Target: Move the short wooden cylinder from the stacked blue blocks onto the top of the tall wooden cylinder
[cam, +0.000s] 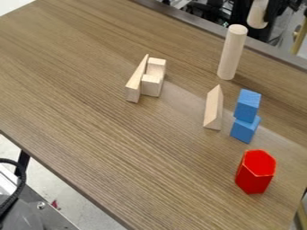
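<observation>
No readable text — none anywhere.

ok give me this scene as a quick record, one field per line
surface: wood-grain table
hand: top right, by a pale cylinder, grip unclear
upright cylinder: pale wood, on the table
left group: pale wedge beside pale blocks
middle: lone wedge
blue blocks: two, stacked
red hexagonal block: upright, lower right

Cannot see all of the black pincer (271,11) or pale, round wooden cylinder (258,14) at the far right, cut off by the top edge; nor all of the brown wood-grain worktop (120,148), cropped left and right.
</observation>
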Motion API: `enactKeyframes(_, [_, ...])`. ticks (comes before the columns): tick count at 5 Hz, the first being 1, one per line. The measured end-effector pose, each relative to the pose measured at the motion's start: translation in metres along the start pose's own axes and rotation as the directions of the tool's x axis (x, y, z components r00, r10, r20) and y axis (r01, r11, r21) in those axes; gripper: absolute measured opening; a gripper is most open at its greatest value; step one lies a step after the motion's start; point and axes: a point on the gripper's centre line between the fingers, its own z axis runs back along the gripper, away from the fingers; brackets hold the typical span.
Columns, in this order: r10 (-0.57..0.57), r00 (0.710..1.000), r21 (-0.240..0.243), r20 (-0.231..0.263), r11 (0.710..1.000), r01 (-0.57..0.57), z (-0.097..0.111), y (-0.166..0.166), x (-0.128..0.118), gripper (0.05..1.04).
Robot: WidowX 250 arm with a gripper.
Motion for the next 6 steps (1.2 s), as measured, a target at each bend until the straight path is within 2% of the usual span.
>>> enactKeyframes(2, [0.044, 0.998, -0.028, -0.036, 0.999, -0.045, -0.015, 0.014, 0.002, 0.527])
enactKeyframes(4, [0.067, 0.997, -0.032, -0.03, 0.997, -0.068, -0.014, 0.025, 0.005, 0.527])
enactKeyframes(6, [0.082, 0.996, -0.03, -0.044, 0.996, -0.083, -0.022, 0.031, 0.003, 0.527])
